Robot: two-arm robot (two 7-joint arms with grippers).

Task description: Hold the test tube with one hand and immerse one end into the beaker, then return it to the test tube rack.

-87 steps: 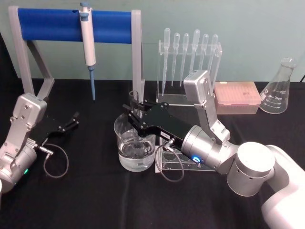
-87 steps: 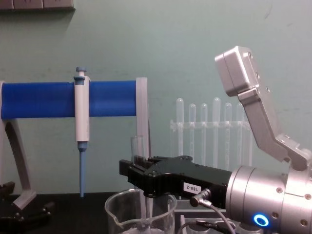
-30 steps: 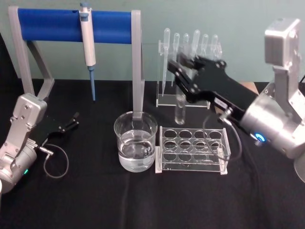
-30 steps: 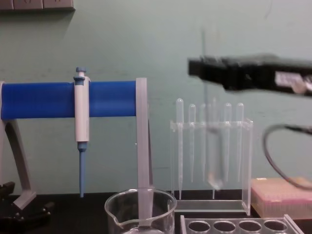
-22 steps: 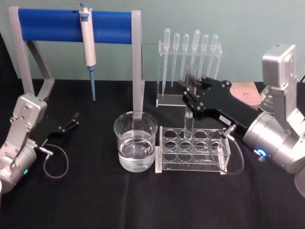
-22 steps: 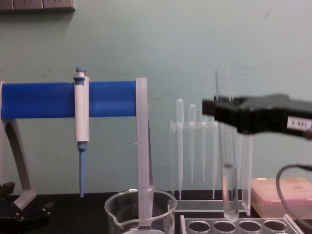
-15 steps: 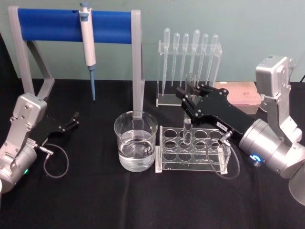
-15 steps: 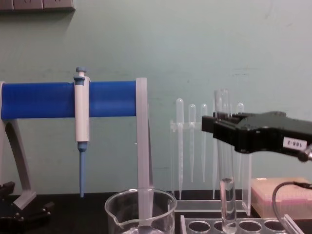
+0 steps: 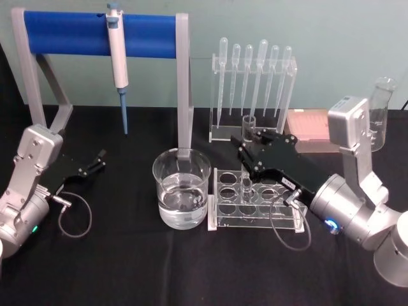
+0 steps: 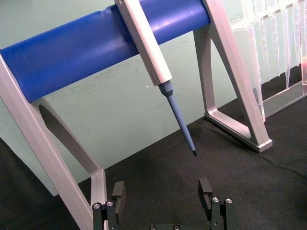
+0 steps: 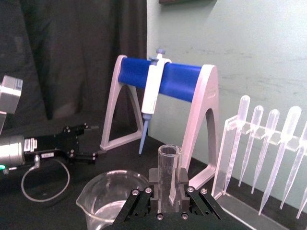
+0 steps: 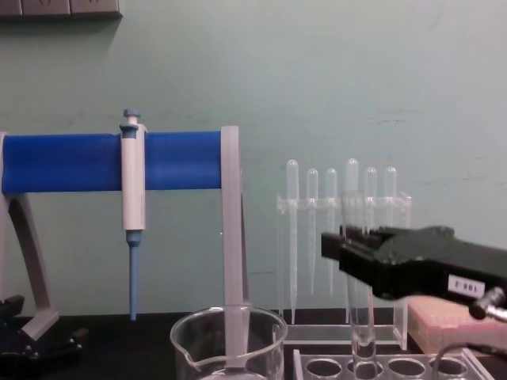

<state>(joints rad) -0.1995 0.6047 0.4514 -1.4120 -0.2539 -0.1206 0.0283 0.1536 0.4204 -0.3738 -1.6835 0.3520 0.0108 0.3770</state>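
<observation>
Right gripper (image 9: 250, 145) clamps the upright test tube (image 9: 246, 167), whose lower end sits in the clear rack (image 9: 256, 217) below. Just left of it stands the beaker (image 9: 181, 188). Left gripper (image 9: 99, 159), fingers spread, rests well apart.

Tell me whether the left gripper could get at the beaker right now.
Probably yes: the left gripper rests open on the table, with bare cloth between it and the beaker.

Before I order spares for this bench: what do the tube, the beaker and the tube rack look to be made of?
The tube, held in the right tool, looks like clear glass: thin, glossy wall. The beaker likewise: see-through, shiny rim, with clear liquid inside. The rack seems clear acrylic, judging by its flat, sharp-edged plates, though glass cannot be ruled out.
</observation>
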